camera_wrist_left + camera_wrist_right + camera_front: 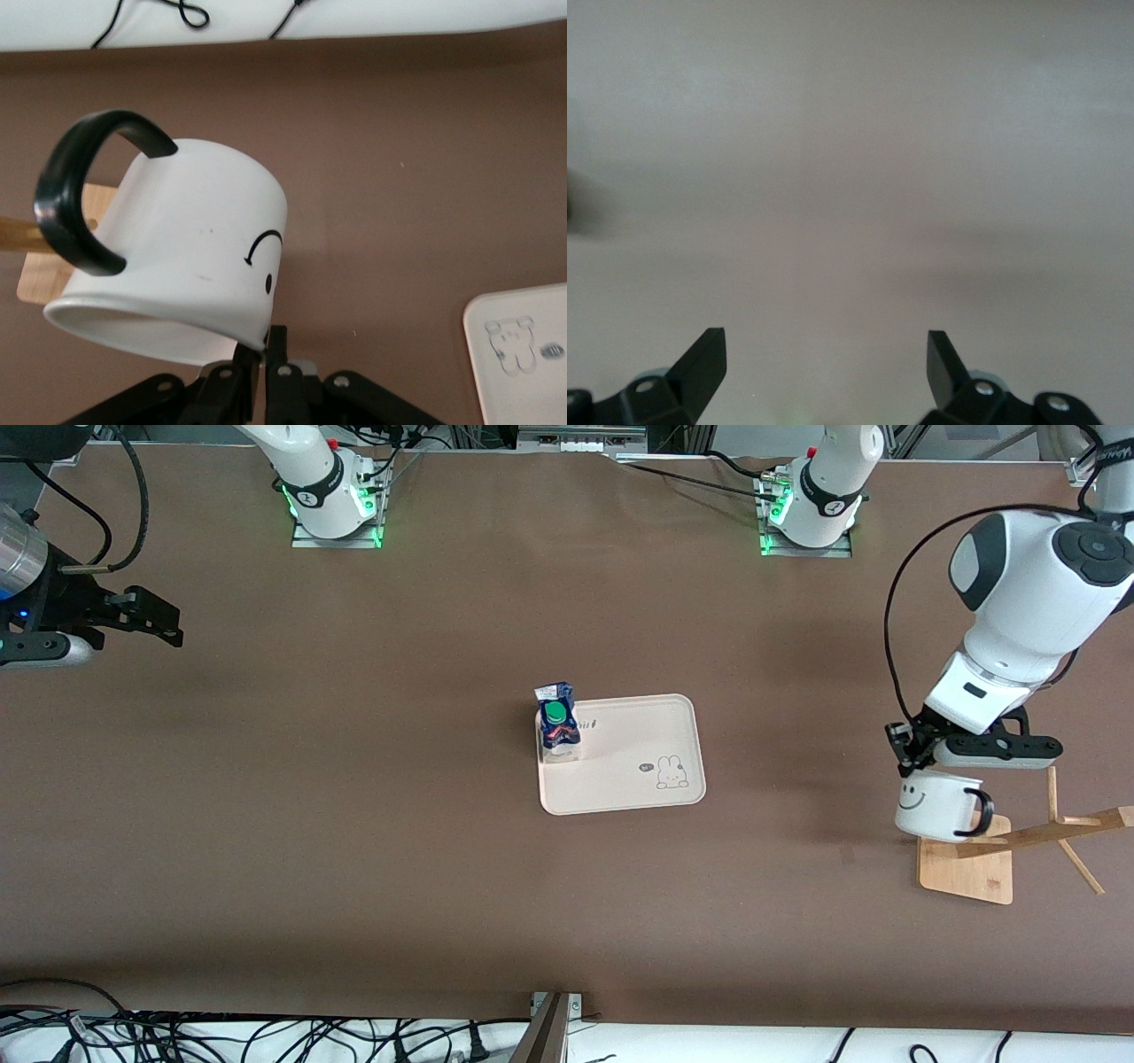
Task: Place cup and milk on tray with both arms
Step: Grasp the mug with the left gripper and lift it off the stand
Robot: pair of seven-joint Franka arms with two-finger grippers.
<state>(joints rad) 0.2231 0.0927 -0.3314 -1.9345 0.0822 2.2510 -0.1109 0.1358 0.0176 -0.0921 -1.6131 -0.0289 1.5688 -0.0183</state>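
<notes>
- The black two-finger left gripper (pixel 905 766) clamps the rim of the white smiley-face cup (pixel 937 806), holding it up over the small wooden stand base (pixel 967 868) at the left arm's end of the table.
- The right gripper (pixel 142 615), fingers (pixel 700 359) spread apart and empty, waits over bare table at the right arm's end.
- The blue-and-white milk carton with green cap (pixel 558 731) stands on the cream-beige rectangular tray (pixel 638 779), at its ten o'clock corner.
- Judged halfway: milk placed, cup not yet delivered.

High front camera overlooks the whole table (pixel 354 850); wrist cameras look down closely at it.
</notes>
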